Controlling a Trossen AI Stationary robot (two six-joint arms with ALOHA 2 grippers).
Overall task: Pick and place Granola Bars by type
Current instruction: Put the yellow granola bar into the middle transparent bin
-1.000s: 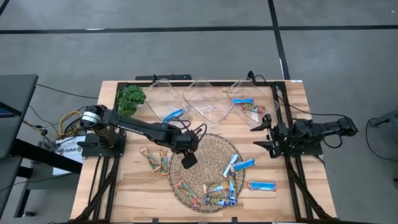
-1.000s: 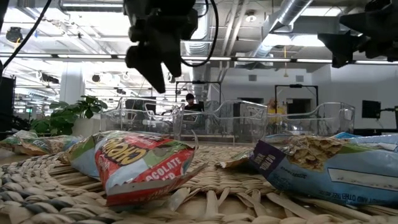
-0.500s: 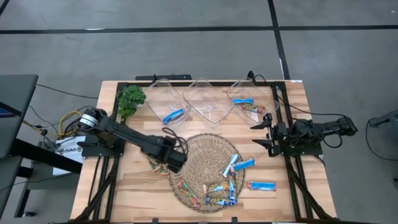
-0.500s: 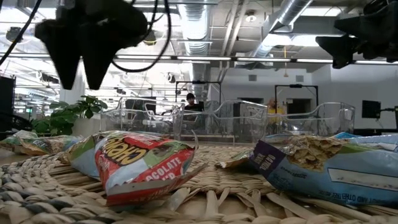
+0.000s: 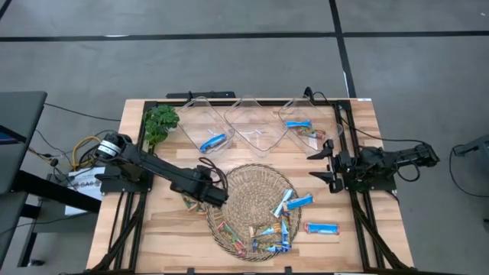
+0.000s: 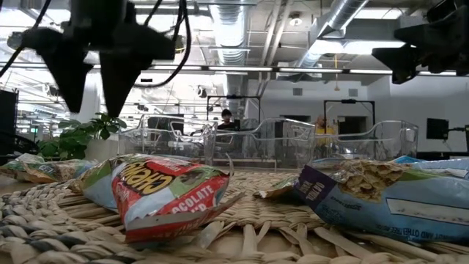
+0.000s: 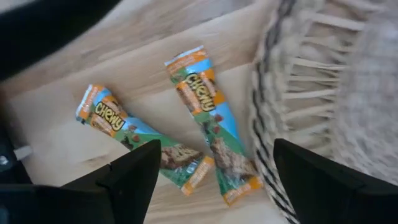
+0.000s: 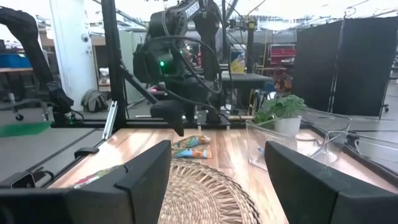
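Observation:
Two green-and-orange Granola Bars lie flat on the wooden table, just left of the round wicker tray. My left gripper hangs above them, open, fingers pointing down and touching nothing; the low view shows it high at the left. Several more bars, blue and brownish, lie on the tray, and one blue bar lies on the table to its right. My right gripper waits open and level at the table's right edge.
Three clear bins stand along the far edge: the left one holds a blue bar, the middle one shows none, the right one holds a blue and a brownish bar. A small green plant stands at the far left.
My left gripper has gone from over the tray's far-left rim toward the table's left edge and a little down. It now hangs over the bars beside the tray. It has rolled about its pointing line, so both fingers now show apart in the low view.

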